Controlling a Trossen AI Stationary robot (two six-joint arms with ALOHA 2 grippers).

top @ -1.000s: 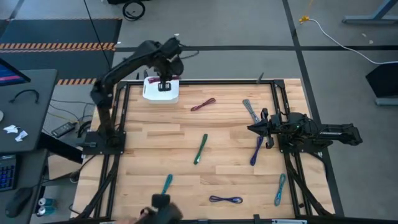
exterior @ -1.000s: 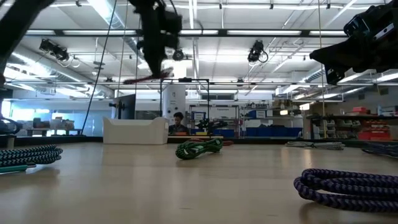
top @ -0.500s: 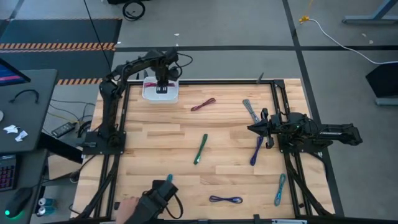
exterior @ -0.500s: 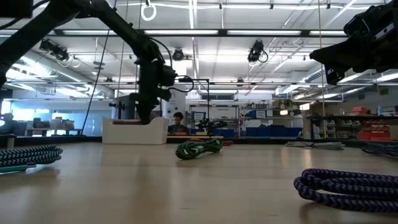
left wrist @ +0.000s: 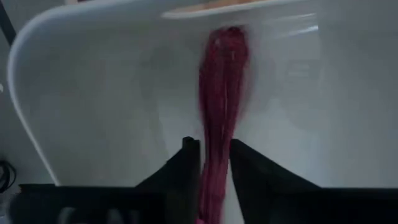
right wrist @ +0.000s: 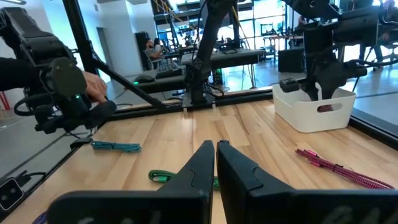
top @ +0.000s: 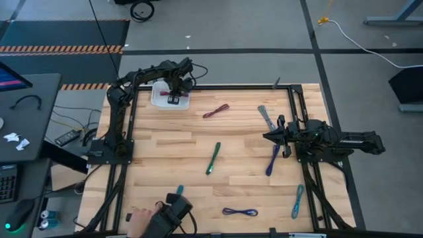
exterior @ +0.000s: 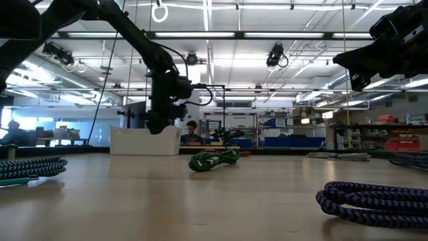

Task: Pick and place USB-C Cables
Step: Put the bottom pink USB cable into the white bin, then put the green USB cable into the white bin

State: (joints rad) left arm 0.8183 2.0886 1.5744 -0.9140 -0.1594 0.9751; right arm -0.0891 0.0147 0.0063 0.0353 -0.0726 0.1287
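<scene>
My left gripper (top: pixel 173 99) reaches down into the white bin (top: pixel 160 99) at the table's far left corner and is opening to let go of a maroon cable (left wrist: pixel 221 106). In the low view the left gripper (exterior: pixel 159 124) dips behind the bin's wall (exterior: pixel 144 142). Loose on the table lie another maroon cable (top: pixel 216 111), a grey one (top: pixel 266 118), a purple one (top: pixel 273 160), a green one (top: pixel 213 158), a teal one (top: pixel 178 192), a blue-purple one (top: pixel 240 212) and a light blue one (top: pixel 298 201). My right gripper (top: pixel 268 137) waits shut above the table's right side. My left gripper is letting go of the maroon cable bundle between its two fingers (left wrist: pixel 189 155), which come from above, pointing down into the bin. The fingers lie along the bundle near its middle (left wrist: pixel 216 168). One end of the bundle stretches ahead over the bin's white floor.
A person's hand (top: pixel 139 218) holds a dark device (top: pixel 172 210) at the table's near edge, close to the teal cable. A black frame rail (top: pixel 231 86) runs along the far edge beside the bin. Bare wood lies in the table's middle, between the cables.
My left gripper has come down from above the bin into it, carrying the maroon cable, which was held level in the air and now lies inside the bin. The person's hand and device have shifted along the near edge.
</scene>
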